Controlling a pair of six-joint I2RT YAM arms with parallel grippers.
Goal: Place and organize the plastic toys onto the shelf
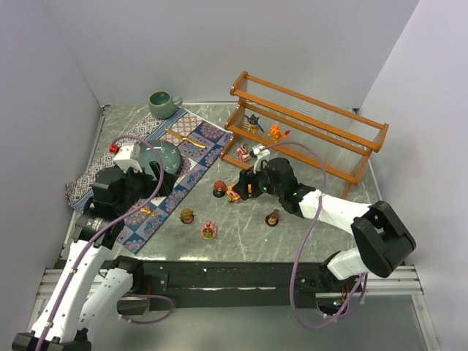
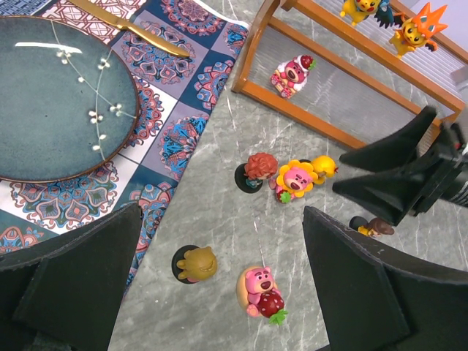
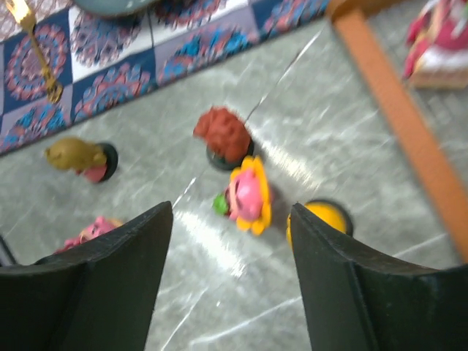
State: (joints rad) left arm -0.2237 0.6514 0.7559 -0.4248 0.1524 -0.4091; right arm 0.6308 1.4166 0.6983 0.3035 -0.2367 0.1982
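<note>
The shelf [image 1: 307, 128] stands at the back right and carries a dark spiky toy [image 1: 254, 122], an orange toy [image 1: 275, 132] and a pink toy [image 1: 243, 151]. On the table before it lie a red-brown toy [image 3: 223, 133], a pink flower toy [image 3: 247, 196] and a yellow toy [image 3: 322, 219]. My right gripper [image 3: 230, 248] hovers open just short of the flower toy, nothing between its fingers. Nearer me are an olive toy [image 2: 194, 263], a pink bear with a strawberry [image 2: 262, 289] and a brown toy [image 1: 273, 218]. My left gripper [image 2: 223, 292] hangs open over the mat beside the plate, holding nothing.
A patterned cloth mat [image 1: 183, 157] lies at the left with a dark teal plate [image 2: 58, 95] and gold cutlery [image 2: 131, 29] on it. A green mug [image 1: 162, 104] stands at the back left. Grey walls close in both sides.
</note>
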